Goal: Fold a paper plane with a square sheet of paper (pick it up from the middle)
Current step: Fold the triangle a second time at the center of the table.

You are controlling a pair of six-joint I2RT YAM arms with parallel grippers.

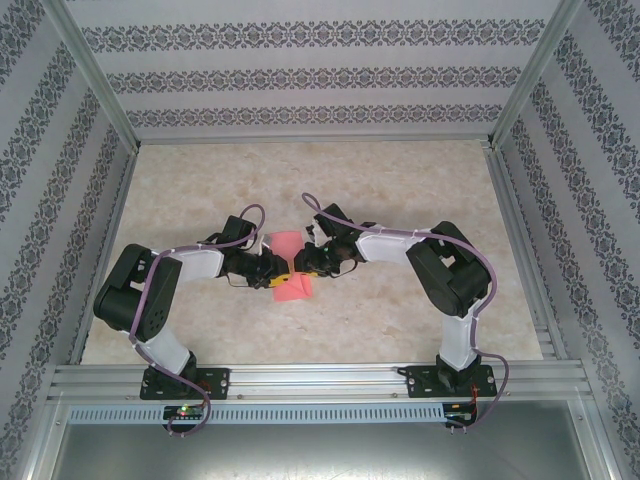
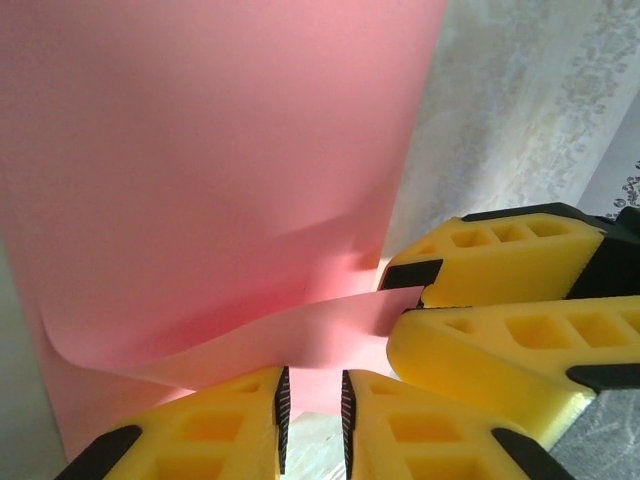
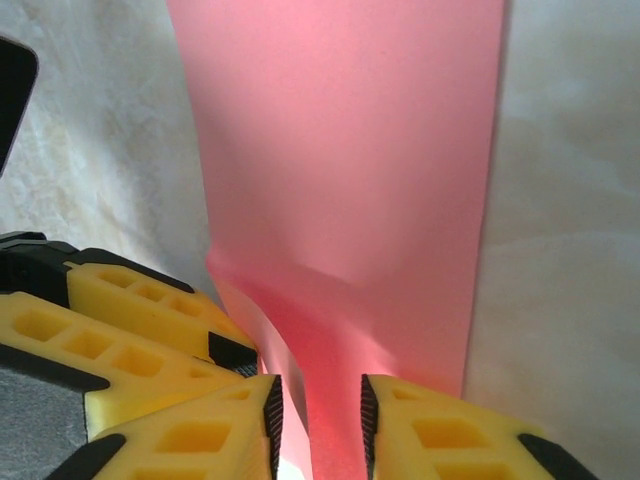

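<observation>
The salmon-pink square sheet of paper [image 1: 285, 243] lies mid-table, with its middle hidden under both grippers. My left gripper [image 1: 272, 270] and right gripper [image 1: 305, 262] meet tip to tip over it. In the left wrist view the sheet [image 2: 200, 150] curves upward. A flap of it runs across my left gripper [image 2: 314, 400] and in between the right arm's yellow fingers [image 2: 500, 250], which are closing on it. In the right wrist view a raised ridge of the sheet [image 3: 350, 150] runs between the jaws of my right gripper [image 3: 318, 420]. The left arm's fingers [image 3: 150, 300] are part open at the fold's edge.
The pale marbled tabletop [image 1: 400, 180] is bounded by aluminium rails [image 1: 300, 378] at the near edge. Patterned walls [image 1: 300, 80] stand at the back and both sides. Both arm bases sit on the near rail, with cables looping along the forearms.
</observation>
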